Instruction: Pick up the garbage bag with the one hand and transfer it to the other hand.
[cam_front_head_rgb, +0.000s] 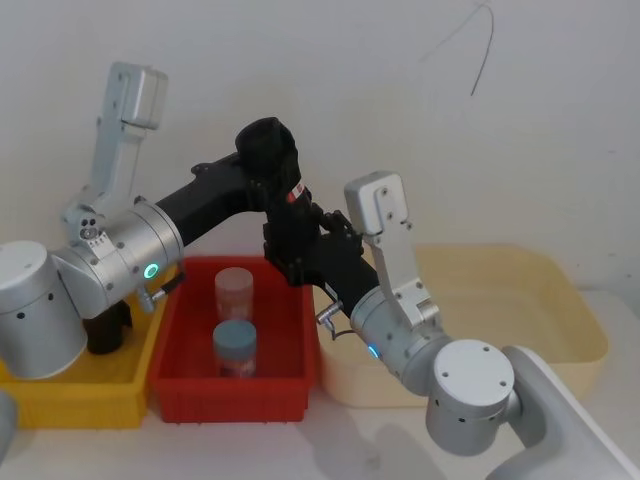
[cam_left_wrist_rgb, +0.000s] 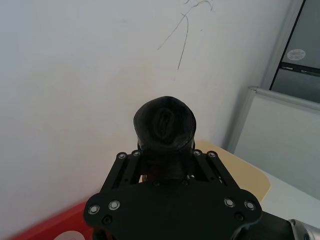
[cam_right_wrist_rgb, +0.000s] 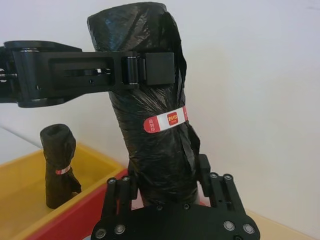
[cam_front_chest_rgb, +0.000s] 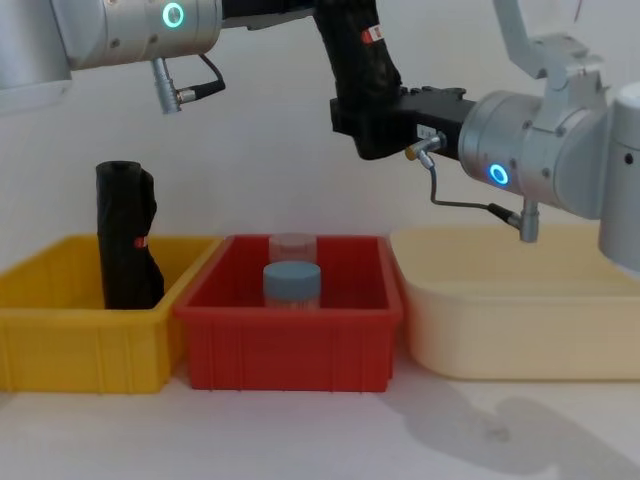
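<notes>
- White wall (cam_front_head_rgb: 420, 90) behind; garbage bag (cam_right_wrist_rgb: 150, 150) is hanging tilted above the red bin (cam_front_chest_rgb: 290, 370).
- My left gripper (cam_left_wrist_rgb: 165, 156) is clamping its upper part.
- My right gripper (cam_right_wrist_rgb: 162, 182) is grasping its lower end.

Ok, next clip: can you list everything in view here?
table: one, white, under the bins
yellow bin: one, robot's left
red bin: one, middle
cream bin: one, right
blue-lidded jar: one, in the red bin
clear jar: one, behind it, same bin
second roll: one, black, standing in the yellow bin
garbage bag: one, black, red-and-white label, in the air above the red bin
left pincer: black, green-ring arm, clamped on the bag's upper part
right pincer: black, blue-ring arm, at the bag's lower part
</notes>
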